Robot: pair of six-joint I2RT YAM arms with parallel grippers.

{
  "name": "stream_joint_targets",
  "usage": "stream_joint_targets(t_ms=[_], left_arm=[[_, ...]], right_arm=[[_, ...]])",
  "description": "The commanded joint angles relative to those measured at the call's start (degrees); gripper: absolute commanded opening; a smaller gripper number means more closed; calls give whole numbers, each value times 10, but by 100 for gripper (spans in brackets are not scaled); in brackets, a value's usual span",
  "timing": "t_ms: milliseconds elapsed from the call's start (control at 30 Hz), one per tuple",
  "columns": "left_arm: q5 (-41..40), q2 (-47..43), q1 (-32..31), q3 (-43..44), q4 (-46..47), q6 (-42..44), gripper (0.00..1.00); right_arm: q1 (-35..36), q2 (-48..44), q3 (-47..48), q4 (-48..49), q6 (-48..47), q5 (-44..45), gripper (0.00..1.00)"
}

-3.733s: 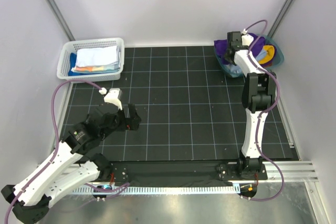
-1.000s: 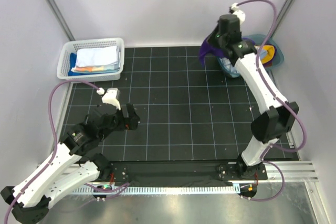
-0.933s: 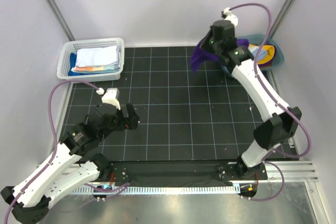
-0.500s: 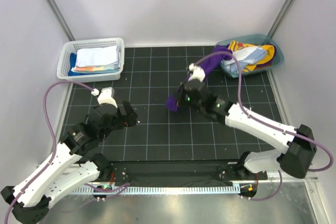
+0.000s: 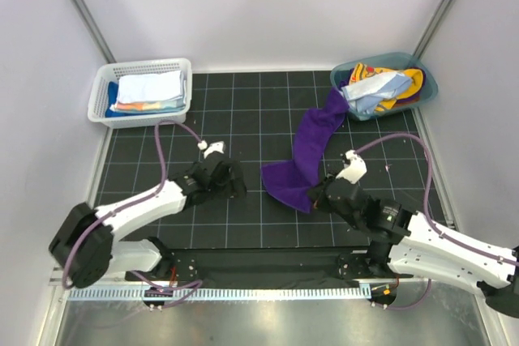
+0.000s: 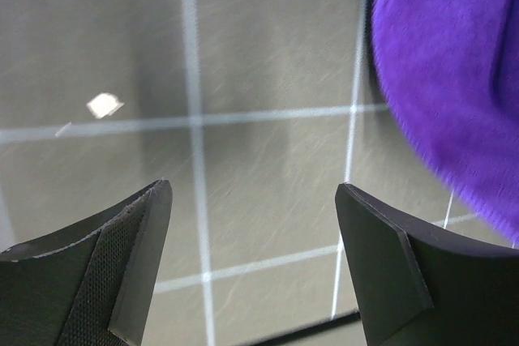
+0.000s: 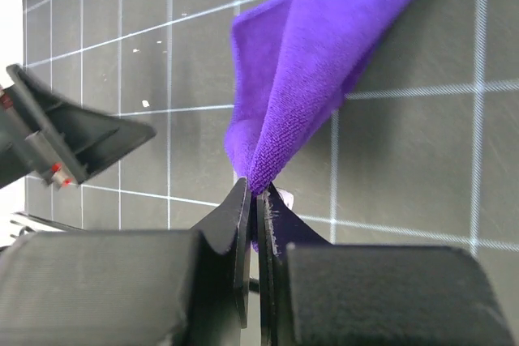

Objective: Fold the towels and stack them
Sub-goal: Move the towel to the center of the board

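Purple towel (image 5: pixel 312 145): fuzzy, long draped strip.
Right gripper (image 7: pixel 258 200): pinching its bunched edge.
Left gripper (image 6: pixel 253 194): spread wide, empty, towel just beside.

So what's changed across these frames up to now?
The right fingers pulled the purple towel out of the teal tub and dragged it toward the near edge. They are shut on its near end, and its far end reaches the tub. The left fingers, open and empty, swung in beside the towel. The white basket, its folded towels and the tub's other towels stayed put.
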Motion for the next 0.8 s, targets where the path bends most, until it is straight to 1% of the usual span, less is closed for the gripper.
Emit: stream_joint_targets(t_ms=[0, 33, 67, 100, 167, 200, 267, 300, 400, 467, 500, 567, 600, 633, 700, 767], left_arm=[[26, 77, -4, 44, 133, 14, 86], [27, 99, -3, 52, 145, 18, 86], [37, 148, -3, 75, 167, 27, 85], [43, 170, -4, 88, 173, 29, 84], [66, 219, -4, 114, 196, 32, 80], [84, 259, -4, 134, 202, 29, 79], [89, 285, -3, 144, 219, 26, 77], [92, 303, -4, 147, 246, 23, 77], [86, 338, -4, 174, 249, 30, 77], [77, 355, -4, 197, 241, 34, 75], [75, 363, -4, 204, 229, 34, 71], [70, 383, -4, 218, 227, 31, 66], [65, 386, -4, 220, 211, 27, 65], [62, 385, -3, 218, 207, 23, 61], [53, 379, -4, 209, 206, 20, 56], [50, 368, -4, 201, 205, 16, 47]], right_arm=[[4, -24, -43, -62, 78, 23, 1], [4, -26, -60, -64, 86, 14, 1], [4, -27, -67, -64, 97, 10, 1], [4, -28, -73, -65, 103, 7, 1], [4, -34, -87, -67, 110, 6, 1], [4, -41, -88, -70, 111, 9, 1], [5, -43, -90, -80, 112, 20, 1], [5, -45, -90, -91, 113, 22, 1], [4, -52, -94, -108, 117, 31, 1], [4, -61, -101, -111, 119, 32, 2], [5, -63, -107, -110, 121, 30, 2], [5, -70, -109, -114, 124, 31, 2], [5, -71, -110, -115, 124, 34, 2], [4, -73, -110, -117, 124, 33, 2], [5, -78, -110, -121, 125, 35, 4], [5, -76, -110, -120, 120, 37, 6]])
